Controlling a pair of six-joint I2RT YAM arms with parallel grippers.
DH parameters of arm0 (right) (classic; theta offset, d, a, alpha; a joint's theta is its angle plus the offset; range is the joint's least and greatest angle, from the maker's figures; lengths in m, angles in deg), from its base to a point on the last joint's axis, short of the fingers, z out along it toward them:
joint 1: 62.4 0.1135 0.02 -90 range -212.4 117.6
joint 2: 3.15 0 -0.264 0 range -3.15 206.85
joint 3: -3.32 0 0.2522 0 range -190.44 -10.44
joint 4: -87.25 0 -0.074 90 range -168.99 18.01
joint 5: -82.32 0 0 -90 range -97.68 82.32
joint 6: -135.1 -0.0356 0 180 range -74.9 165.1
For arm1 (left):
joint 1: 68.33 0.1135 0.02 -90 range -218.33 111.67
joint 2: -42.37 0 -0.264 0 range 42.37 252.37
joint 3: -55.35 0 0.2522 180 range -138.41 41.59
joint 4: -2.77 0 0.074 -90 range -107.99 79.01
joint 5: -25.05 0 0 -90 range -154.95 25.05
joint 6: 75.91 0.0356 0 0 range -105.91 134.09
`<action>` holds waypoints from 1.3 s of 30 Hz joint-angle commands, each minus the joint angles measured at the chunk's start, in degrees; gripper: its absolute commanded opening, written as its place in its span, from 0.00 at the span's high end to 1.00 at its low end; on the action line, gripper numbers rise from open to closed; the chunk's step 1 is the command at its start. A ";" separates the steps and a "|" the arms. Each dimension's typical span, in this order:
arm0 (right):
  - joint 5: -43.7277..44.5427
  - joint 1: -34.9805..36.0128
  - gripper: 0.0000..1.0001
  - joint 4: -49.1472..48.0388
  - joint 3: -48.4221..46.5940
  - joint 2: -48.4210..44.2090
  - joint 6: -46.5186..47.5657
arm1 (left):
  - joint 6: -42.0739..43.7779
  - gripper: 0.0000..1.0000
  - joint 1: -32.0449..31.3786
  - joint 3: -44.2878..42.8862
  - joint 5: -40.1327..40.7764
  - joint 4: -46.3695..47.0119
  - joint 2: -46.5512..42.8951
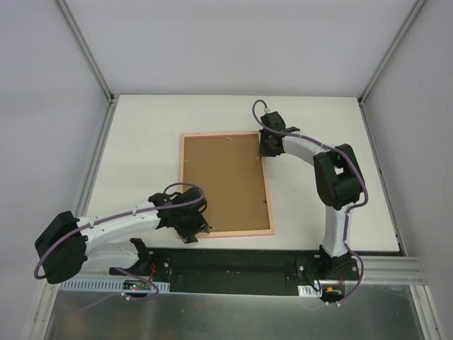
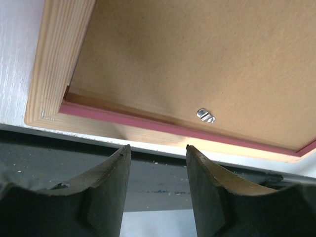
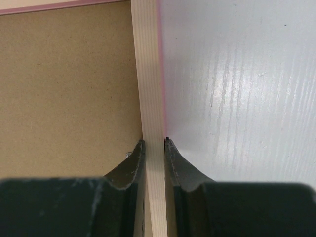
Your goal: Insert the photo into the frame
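Note:
The frame [image 1: 241, 233] lies back-up on the white table, with the brown backing board [image 1: 225, 180] set in it. The photo is hidden. My left gripper [image 1: 195, 230] is open and empty at the frame's near left corner. In the left wrist view its fingertips [image 2: 157, 148] hang just off the near rail [image 2: 54, 64], over the table's edge. My right gripper [image 1: 267, 147] is shut on the frame's right rail near the far corner. In the right wrist view the fingers [image 3: 153, 142] pinch the pale rail [image 3: 148, 74] from both sides.
A small metal tab [image 2: 206, 116] sits on the backing board [image 2: 197, 54] by the near rail. A black strip [image 1: 233, 258] runs along the table's near edge. Metal posts and grey walls enclose the table on the left, right and far sides.

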 commanded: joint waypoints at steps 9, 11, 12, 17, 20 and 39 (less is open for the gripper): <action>1.41 -2.03 0.99 6.80 3.18 0.38 -0.89 | -3.91 0.57 3.42 0.53 3.89 3.25 1.94; 1.23 -2.29 0.99 6.53 3.54 0.38 -0.89 | -3.38 0.59 4.47 1.06 3.72 3.43 1.59; 1.14 -2.29 0.99 6.36 3.80 0.38 -0.98 | -3.03 0.60 5.26 1.32 3.63 3.60 1.58; 0.62 -2.56 1.00 5.57 4.77 0.29 -1.33 | 0.92 0.62 11.49 2.64 1.79 4.66 1.50; 0.44 -2.65 0.99 5.30 5.47 -0.23 -1.50 | 4.17 0.62 16.59 2.47 1.35 4.92 0.45; -5.80 -3.61 0.77 -9.98 32.26 -17.97 -11.43 | 30.35 0.67 43.93 -14.99 -5.42 10.81 22.13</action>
